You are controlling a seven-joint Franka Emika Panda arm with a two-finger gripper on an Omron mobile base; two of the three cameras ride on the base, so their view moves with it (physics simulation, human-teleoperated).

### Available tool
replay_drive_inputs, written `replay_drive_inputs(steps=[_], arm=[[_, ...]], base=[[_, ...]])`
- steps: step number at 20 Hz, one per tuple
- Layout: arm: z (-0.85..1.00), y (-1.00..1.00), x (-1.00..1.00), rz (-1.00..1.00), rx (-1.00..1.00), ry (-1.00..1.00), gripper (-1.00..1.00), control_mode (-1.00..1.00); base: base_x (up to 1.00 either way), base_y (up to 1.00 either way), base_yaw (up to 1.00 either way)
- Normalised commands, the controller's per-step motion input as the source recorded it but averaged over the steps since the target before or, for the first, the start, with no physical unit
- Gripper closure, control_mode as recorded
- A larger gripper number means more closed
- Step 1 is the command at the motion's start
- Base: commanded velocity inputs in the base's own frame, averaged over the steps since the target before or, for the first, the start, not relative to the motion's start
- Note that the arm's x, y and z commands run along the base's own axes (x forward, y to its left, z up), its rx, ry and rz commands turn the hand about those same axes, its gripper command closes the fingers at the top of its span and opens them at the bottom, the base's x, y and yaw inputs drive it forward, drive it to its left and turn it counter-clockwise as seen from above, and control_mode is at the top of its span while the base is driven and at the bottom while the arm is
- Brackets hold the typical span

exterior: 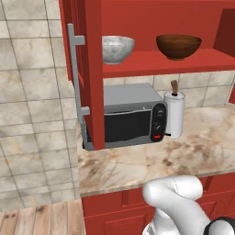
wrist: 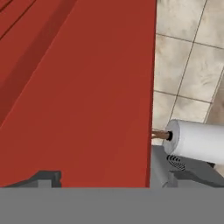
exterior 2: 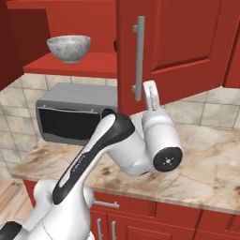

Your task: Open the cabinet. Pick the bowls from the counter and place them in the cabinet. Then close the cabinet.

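Both bowls already sit on the red inner shelf of the cabinet [exterior: 151, 69], so by the look of it the opening and placing steps are done and only the closing is left. In the left base view the marble-look bowl [exterior: 117, 48] stands at about twelve o'clock from the picture's middle and the wood-look bowl [exterior: 178, 46] at about one o'clock, well apart from each other, both upright and, as far as can be seen, with nothing in them. The counter [exterior: 183, 156] below carries no bowl; on it stand a grey microwave [exterior: 131, 117] and, just beside it at its three o'clock, a paper towel roll [exterior: 174, 114] on a holder. Both doors stand open: the left door [exterior: 89, 73] is seen edge-on with its grey bar handle [exterior: 75, 73], and in the right base view the right door [exterior 2: 178, 47] hangs out over the counter. The arm reaches up in front of that right door, and the hand view looks close along a red door face. The gripper [wrist: 105, 179] has its fingers spread wide, holding nothing. Each door has yet to be swung shut.
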Motion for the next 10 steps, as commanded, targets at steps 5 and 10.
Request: replay_drive_inputs(steps=[5,10], arm=[[0.29,0.0,0.5,-0.3,0.02,0.21,-1.0,-1.0],[0.14,0.0,0.69,-0.18,0.08,0.19,-1.0,-1.0]], base=[[0.0,0.0,0.0],[0.0,0.0,0.0]])
